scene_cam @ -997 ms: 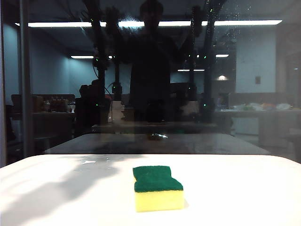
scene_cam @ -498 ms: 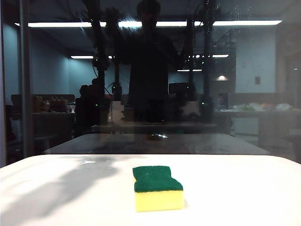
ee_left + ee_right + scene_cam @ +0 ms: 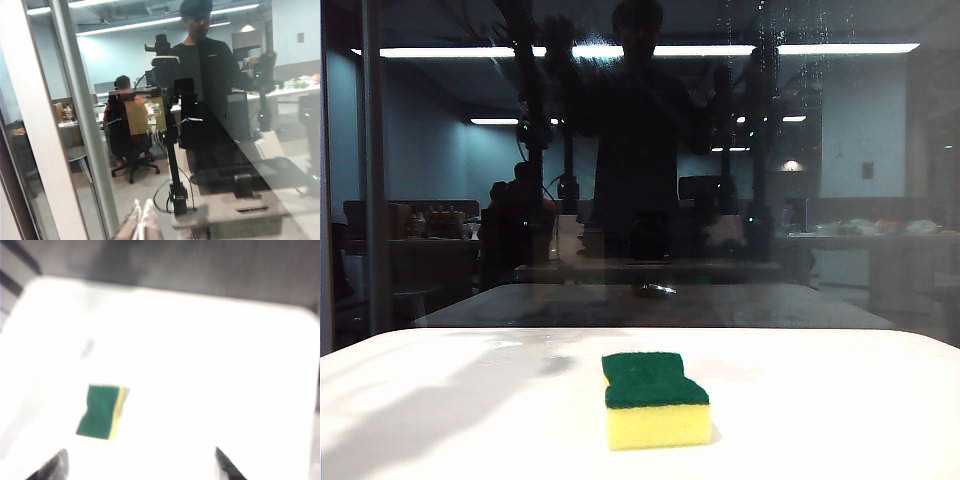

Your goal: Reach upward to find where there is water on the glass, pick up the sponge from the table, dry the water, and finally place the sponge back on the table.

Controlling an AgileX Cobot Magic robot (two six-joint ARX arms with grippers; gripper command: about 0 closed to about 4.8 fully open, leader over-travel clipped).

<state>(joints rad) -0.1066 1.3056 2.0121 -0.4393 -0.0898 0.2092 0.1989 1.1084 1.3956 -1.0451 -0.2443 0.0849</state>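
Observation:
The sponge [image 3: 655,400], yellow foam under a dark green top, lies flat on the white table [image 3: 840,410] near its middle. Behind the table stands the dark glass [image 3: 880,200], and pale droplets and thin streaks of water [image 3: 807,60] glint at its upper right. Neither gripper shows directly in the exterior view. My right gripper [image 3: 140,466] hangs high over the table [image 3: 215,365], open wide and empty, with the sponge [image 3: 102,411] below it and off to one side. My left gripper [image 3: 142,220] is shut with nothing in it, pointing at the glass [image 3: 225,125].
A grey vertical frame bar [image 3: 375,180] runs up the glass at the left; it is wide and close in the left wrist view [image 3: 80,100]. The glass mirrors the arms, a standing person and a dim room. The table's rounded far edge [image 3: 640,332] meets the glass.
The dark reflection of the right arm in the glass has shifted and the shadow on the table's left has changed. The sponge has stayed put.

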